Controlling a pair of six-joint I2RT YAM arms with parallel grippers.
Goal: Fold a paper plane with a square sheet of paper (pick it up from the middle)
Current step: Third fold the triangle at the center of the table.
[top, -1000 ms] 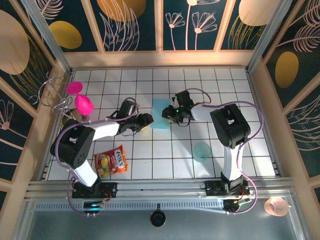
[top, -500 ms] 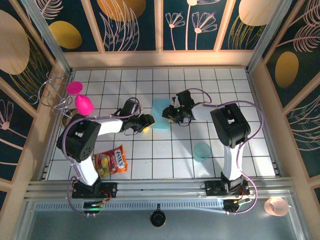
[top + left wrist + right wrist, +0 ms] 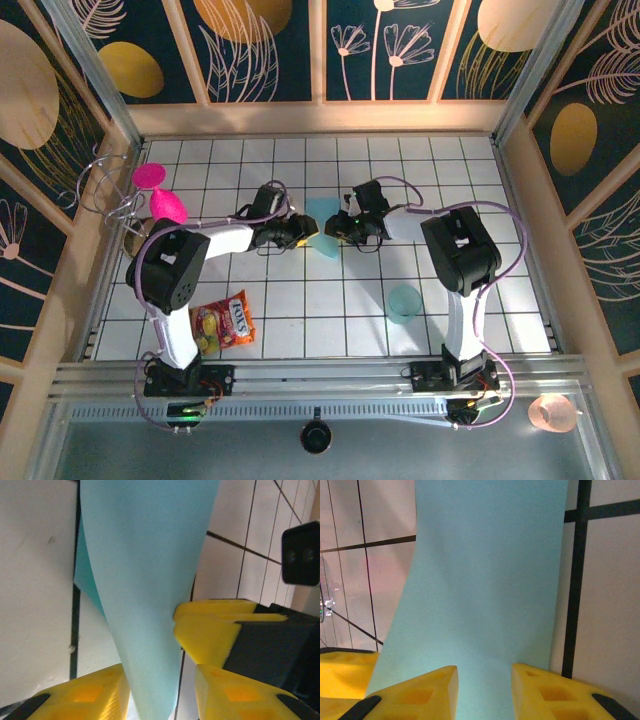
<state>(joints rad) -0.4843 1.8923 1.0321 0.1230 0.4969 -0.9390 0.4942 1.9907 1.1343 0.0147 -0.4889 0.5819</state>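
top external: square sheet of paper (image 3: 322, 212) mid-table (image 3: 330, 300), between left pincer (image 3: 300, 232) and right pincer (image 3: 338, 228) | left wrist: sheet tapers down between the part-open left pincer (image 3: 160, 690), hold unclear | right wrist: right pincer (image 3: 485, 685) stands apart, sheet spanning the gap

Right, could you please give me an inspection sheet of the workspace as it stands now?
Surface: white tiled table, black grid lines.
Job's things: blue paper mid-table, curved, between both grippers.
Clutter: teal cup by the right arm; sweets bag by the left arm; pink objects at the left edge.
Grippers: left gripper straddles the paper, grip unclear; right gripper jaws apart on it.
Cables: purple cables along both arms.
Surroundings: patterned walls; wire rack at the left, pink cup at the lower right.
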